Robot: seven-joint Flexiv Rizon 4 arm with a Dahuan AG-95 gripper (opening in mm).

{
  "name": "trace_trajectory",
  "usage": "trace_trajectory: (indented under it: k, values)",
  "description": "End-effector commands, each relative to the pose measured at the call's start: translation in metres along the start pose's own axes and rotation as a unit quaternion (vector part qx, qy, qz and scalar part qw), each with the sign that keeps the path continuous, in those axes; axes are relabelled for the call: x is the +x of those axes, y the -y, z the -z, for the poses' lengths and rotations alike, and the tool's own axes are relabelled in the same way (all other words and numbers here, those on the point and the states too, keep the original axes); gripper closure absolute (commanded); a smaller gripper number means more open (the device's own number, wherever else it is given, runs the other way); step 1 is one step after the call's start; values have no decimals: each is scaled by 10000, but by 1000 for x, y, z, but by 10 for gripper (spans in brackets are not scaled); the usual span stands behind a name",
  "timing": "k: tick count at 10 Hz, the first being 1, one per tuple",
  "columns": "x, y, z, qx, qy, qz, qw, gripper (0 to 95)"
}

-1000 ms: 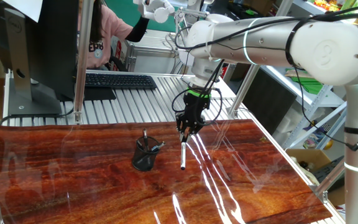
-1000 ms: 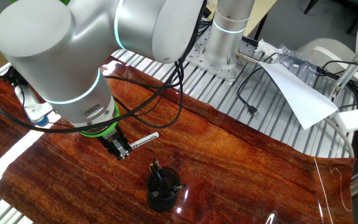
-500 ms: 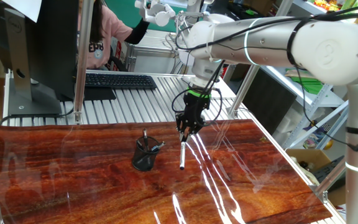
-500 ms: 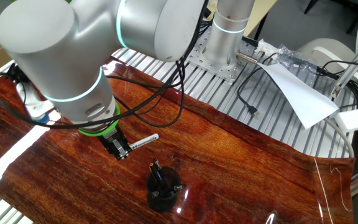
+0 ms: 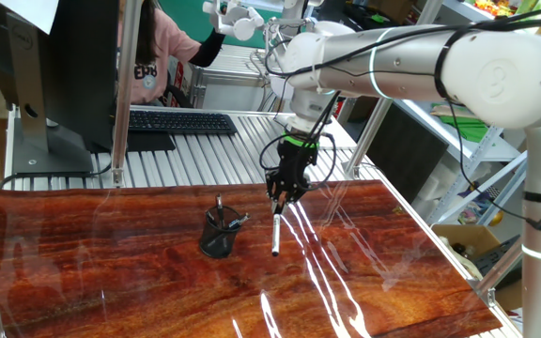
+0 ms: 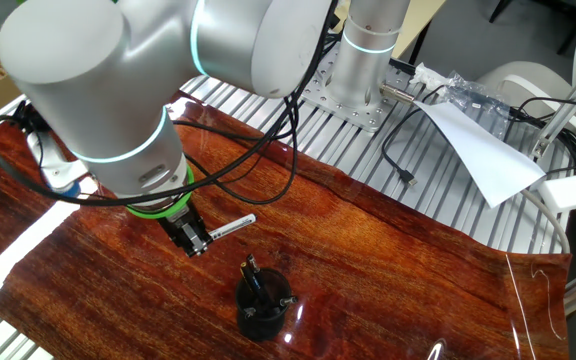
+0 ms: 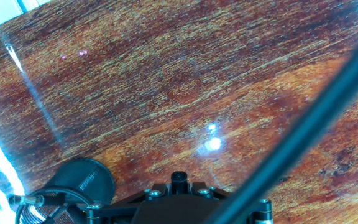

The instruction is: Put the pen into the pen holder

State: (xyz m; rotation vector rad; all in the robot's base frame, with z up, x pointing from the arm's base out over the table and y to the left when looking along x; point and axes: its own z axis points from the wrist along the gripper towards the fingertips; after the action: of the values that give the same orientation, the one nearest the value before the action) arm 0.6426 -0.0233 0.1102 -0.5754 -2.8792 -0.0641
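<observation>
My gripper is shut on the pen, whose silvery-white barrel hangs almost straight down from the fingers, its tip just above the wood tabletop. In the other fixed view the pen sticks out to the right of the gripper. The pen holder, a small black mesh cup with short dark pens in it, stands on the table a little left of the pen. It also shows in the other fixed view, the pen holder below and right of the fingers. In the hand view the pen holder sits at the lower left.
A keyboard and a monitor are behind the table on the slatted metal bench, and a person in pink is beyond it. A white sheet of paper and cables lie near the arm's base. A dark cable crosses the hand view.
</observation>
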Motion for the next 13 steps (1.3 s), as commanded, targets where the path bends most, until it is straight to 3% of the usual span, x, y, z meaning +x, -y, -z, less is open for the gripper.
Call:
trace_trajectory:
  k: [1, 4, 5, 9, 13]
  values:
    - [1, 0, 0, 15, 32, -26, 10000, 950]
    - [8, -6, 5, 80, 58, -117, 9999, 950]
    - [15, -10, 10, 150, 88, -146, 9997, 950]
    - [47, -14, 33, 174, 58, -217, 9996, 950]
    - [74, -24, 44, 233, 130, -329, 9991, 950]
